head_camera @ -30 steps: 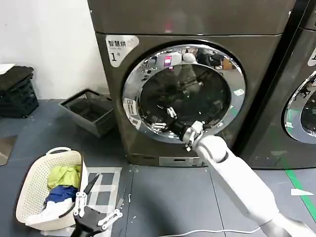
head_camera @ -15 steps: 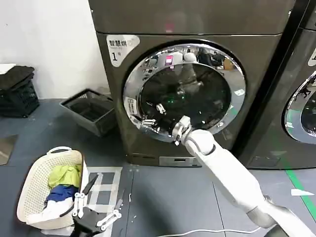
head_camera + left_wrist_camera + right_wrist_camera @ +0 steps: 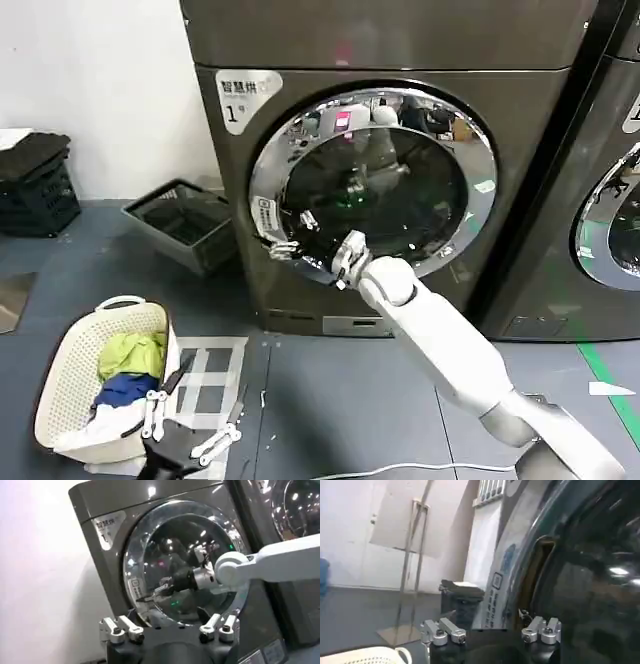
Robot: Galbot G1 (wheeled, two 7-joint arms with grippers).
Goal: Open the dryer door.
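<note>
The dryer door (image 3: pixel 400 175) is a round porthole of dark glass in a wide chrome ring, on the grey-bronze machine with the white "1" label (image 3: pixel 240 95); it looks shut. My right gripper (image 3: pixel 290 240) is open at the lower left of the chrome ring, holding nothing. The right wrist view has that gripper (image 3: pixel 492 636) close beside the door (image 3: pixel 590 580), with one finger near a dark slot at the rim (image 3: pixel 536 575). My left gripper (image 3: pixel 190 438) hangs open low over the floor, and its own view shows it (image 3: pixel 170 635) facing the door (image 3: pixel 185 555) and the right gripper (image 3: pixel 152 591).
A white laundry basket (image 3: pixel 60 375) with clothes stands on the floor at lower left. A dark wire basket (image 3: pixel 180 225) leans by the dryer's left side, with a black crate (image 3: pixel 35 185) beyond. A second machine (image 3: pixel 610 200) stands to the right. A white cable (image 3: pixel 400 468) lies on the floor.
My right gripper has slid left along the lower part of the door, from near the bottom middle to the left rim. The left gripper has hardly moved.
</note>
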